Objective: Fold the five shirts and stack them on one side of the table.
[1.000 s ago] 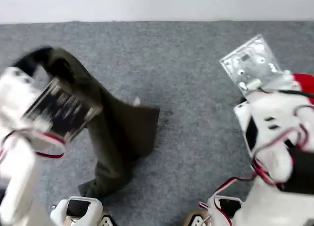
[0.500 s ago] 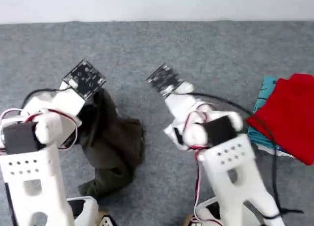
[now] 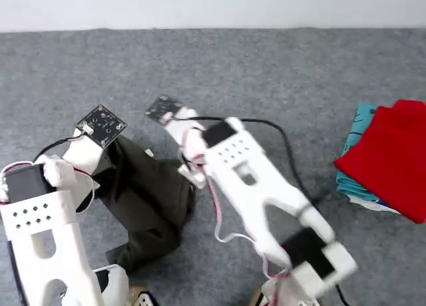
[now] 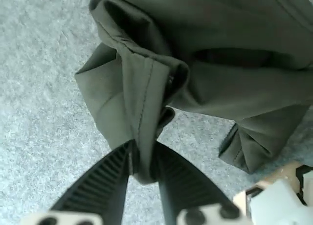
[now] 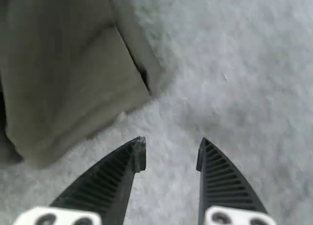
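While the left pincer [image 4: 143,146] nips only a thin fold of the olive shirt [image 4: 205,63], a slip looks like the big risk!
Close in, that pincer is clamped tight on a seam edge (not much cloth between the jaws), so a hard pull could, I'd judge, yank it free or drag the heap into a worse knot. The shirt is a crumpled, twisted, unfolded lump on the grey carpet [image 3: 279,73] between the two arms. Just beside its edge hovers the right pincer [image 5: 171,142], about half open and holding nothing. If it comes down off target, it grabs bare carpet, or two layers at once. Far off at the right side, a red shirt [image 3: 393,153] sits atop a teal shirt [image 3: 353,130].
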Controlling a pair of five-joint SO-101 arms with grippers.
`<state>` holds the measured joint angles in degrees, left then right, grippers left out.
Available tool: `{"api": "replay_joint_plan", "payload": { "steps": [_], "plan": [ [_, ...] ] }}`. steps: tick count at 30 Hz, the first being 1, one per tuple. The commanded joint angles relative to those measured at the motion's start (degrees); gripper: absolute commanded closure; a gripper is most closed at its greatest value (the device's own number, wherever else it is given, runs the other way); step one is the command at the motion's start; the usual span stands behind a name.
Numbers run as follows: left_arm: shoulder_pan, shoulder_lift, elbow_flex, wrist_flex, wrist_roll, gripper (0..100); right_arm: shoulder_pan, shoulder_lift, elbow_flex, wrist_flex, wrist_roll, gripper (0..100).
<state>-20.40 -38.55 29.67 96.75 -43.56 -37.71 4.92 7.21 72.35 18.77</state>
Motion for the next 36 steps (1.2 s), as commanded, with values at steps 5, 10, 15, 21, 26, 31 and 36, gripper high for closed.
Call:
{"api": "replay_joint_plan", "payload": {
  "steps": [5, 10, 15, 21, 26, 31, 36],
  "plan": [
    [-0.3, -1.0, 0.2, -2.0, -0.4, 99, -3.9, 17.8, -23.6, 8.6, -0.6, 82.9],
    [-0.3, -1.0, 0.2, -2.0, -0.4, 99, -4.9, 28.0, -35.0, 14.2, -0.6, 83.0],
    [-0.1, -1.0, 0.2, -2.0, -0.3, 99, -5.1, 35.1, -43.4, 18.0, -0.6, 83.1],
    [0.1, -1.0, 0.2, -2.0, 1.3, 99, -5.5, 40.1, -50.0, 21.6, -0.6, 93.4],
    [0.1, -1.0, 0.2, -2.0, 1.8, 99, -5.2, 40.5, -54.3, 25.7, -0.2, 98.1],
    [0.1, -1.0, 0.1, -2.0, 1.8, 99, -2.8, 40.4, -60.7, 30.5, -0.1, 99.0],
    [0.1, -1.0, -0.6, -2.1, 1.7, 99, 2.6, 37.5, -60.2, 30.6, 4.0, 98.9]
  ]
}}
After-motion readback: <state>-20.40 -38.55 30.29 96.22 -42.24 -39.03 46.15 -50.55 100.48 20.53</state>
